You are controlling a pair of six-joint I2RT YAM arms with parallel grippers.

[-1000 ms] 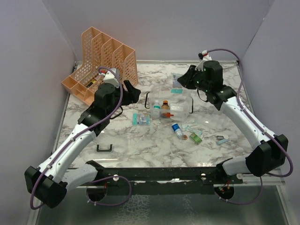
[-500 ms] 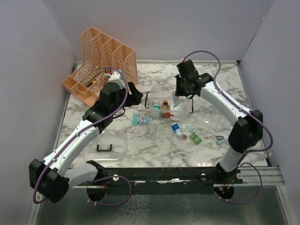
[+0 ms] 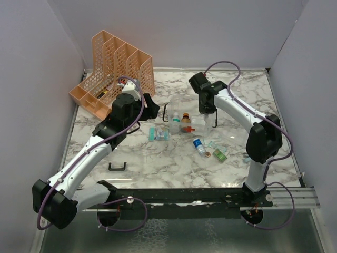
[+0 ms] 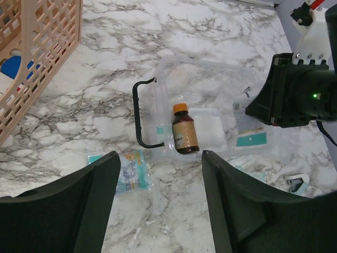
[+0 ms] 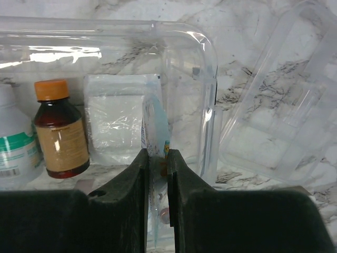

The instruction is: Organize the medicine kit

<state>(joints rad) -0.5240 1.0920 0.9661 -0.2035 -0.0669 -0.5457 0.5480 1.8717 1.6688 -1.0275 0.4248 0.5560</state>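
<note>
At the top view's centre, a thin packet [image 5: 155, 122] is being pinched edge-on in the narrow jaws of the right gripper [image 5: 158, 156] over the open medicine kit [image 3: 208, 120], while the jaws of the left gripper [image 4: 159, 158] are being held wide.

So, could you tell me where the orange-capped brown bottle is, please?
In the right wrist view, the brown bottle sits on the left inside the medicine kit, between a white bottle and a white gauze packet.

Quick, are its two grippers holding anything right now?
Left gripper: open, holding nothing.
Right gripper: shut on a thin packet, over the medicine kit.
</note>
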